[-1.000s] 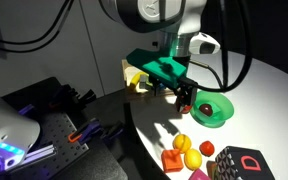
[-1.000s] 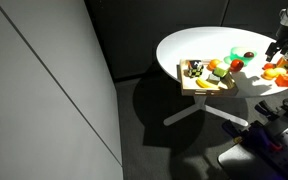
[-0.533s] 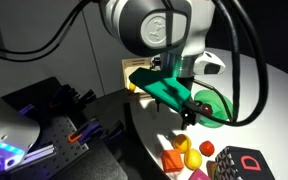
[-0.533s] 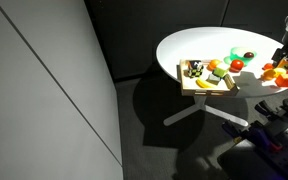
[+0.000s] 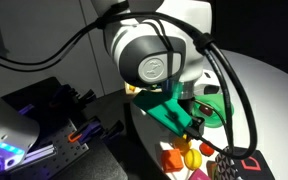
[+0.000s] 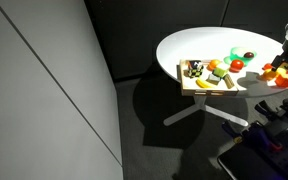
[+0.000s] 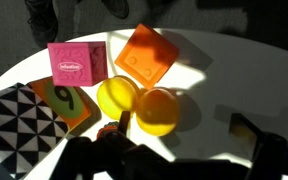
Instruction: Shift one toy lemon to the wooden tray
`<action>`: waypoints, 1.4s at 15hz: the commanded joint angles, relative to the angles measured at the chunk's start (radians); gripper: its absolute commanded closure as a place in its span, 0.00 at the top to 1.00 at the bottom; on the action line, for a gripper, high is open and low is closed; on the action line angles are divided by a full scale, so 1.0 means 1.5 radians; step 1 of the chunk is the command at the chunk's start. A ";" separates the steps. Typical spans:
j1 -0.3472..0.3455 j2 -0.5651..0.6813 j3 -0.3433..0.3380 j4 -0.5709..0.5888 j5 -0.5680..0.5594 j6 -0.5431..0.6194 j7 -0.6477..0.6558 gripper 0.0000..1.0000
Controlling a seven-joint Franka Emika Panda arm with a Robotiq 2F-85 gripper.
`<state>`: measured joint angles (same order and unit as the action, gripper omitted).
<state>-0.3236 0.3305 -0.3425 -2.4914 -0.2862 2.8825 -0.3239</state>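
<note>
Two toy lemons lie side by side on the white table in the wrist view, one (image 7: 116, 97) to the left and one (image 7: 157, 111) just right of it. They also show in an exterior view (image 5: 182, 145). My gripper (image 7: 182, 125) is open above them, and the right-hand lemon sits between the fingers, close to the left finger. The gripper also shows in both exterior views (image 5: 198, 125) (image 6: 287, 48). The wooden tray (image 6: 187, 86) stands at the table's other side with several fruits in it. In the exterior view with the arm up close, the arm hides most of the tray.
A pink block (image 7: 76, 66), an orange block (image 7: 147, 57), an orange block with a 9 and a black-and-white patterned block (image 7: 19, 125) lie close to the lemons. A round green bowl (image 5: 217, 108) (image 6: 239, 53) and a red fruit (image 6: 236, 65) stand between the lemons and the tray.
The arm has moved from beside the green bowl toward the lemons and come down over them. The gripper stays open and empty.
</note>
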 commanded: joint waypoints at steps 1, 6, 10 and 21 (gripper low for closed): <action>-0.016 0.031 0.004 0.014 -0.001 0.053 -0.010 1.00; -0.012 0.066 -0.001 0.034 0.000 0.087 -0.001 1.00; -0.012 0.093 -0.003 0.048 -0.001 0.101 0.000 1.00; -0.019 0.144 0.002 0.067 0.001 0.135 -0.002 1.00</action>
<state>-0.3337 0.5248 -0.3453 -2.4087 -0.2860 3.0603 -0.3230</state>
